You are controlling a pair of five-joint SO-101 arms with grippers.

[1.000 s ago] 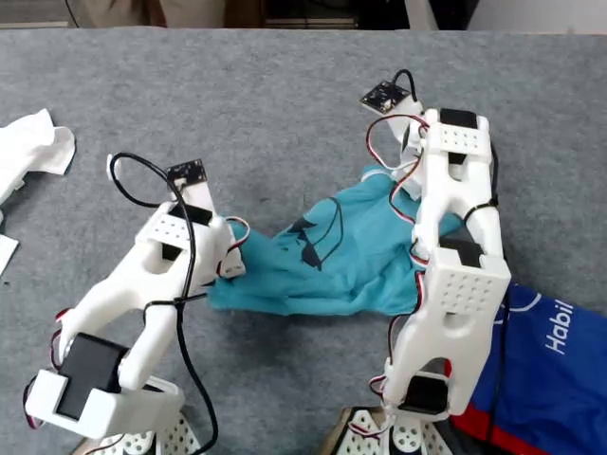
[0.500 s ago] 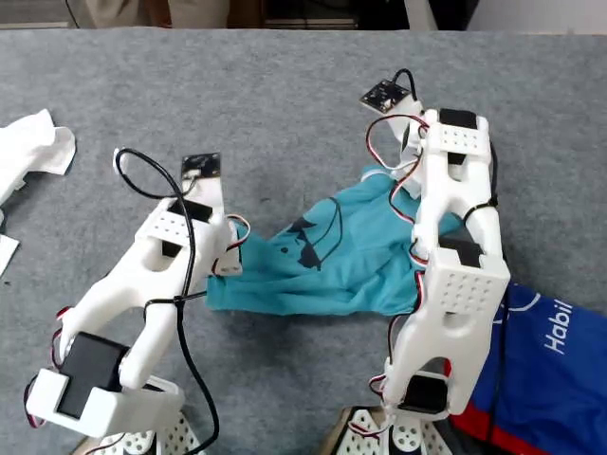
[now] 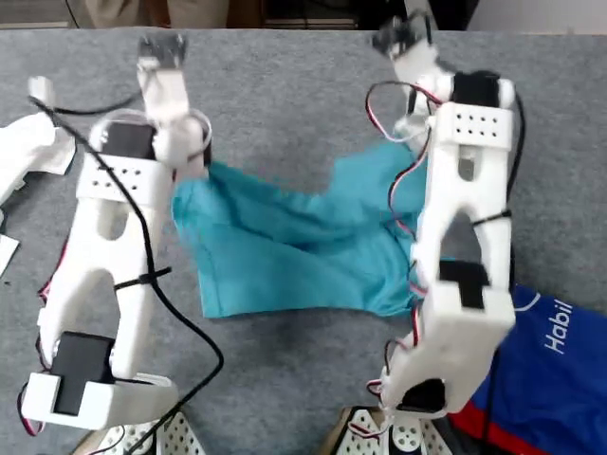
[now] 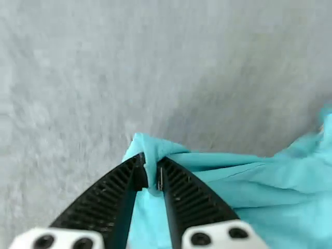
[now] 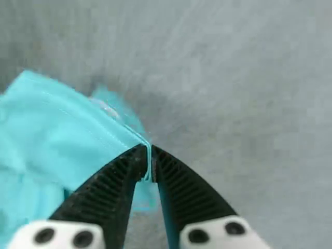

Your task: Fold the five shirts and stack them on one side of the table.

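Note:
A teal shirt (image 3: 294,246) hangs slack between the two arms over the middle of the grey table (image 3: 285,95). My left gripper (image 4: 150,174) is shut on one corner of the teal shirt (image 4: 249,181), which bunches between its black fingers. At the other corner my right gripper (image 5: 148,166) is shut on the hem of the teal shirt (image 5: 46,129). In the high view the left arm (image 3: 123,209) stands at the shirt's left edge and the right arm (image 3: 465,190) at its right edge, both stretched toward the far side.
A blue shirt (image 3: 550,379) with white print and a red edge lies at the near right corner. White cloth (image 3: 33,152) lies crumpled at the far left edge. Bare grey table shows beyond the arms.
Both arms have swung up and away toward the far side, lifting the teal shirt. It is still bunched and folded, held by its two corners.

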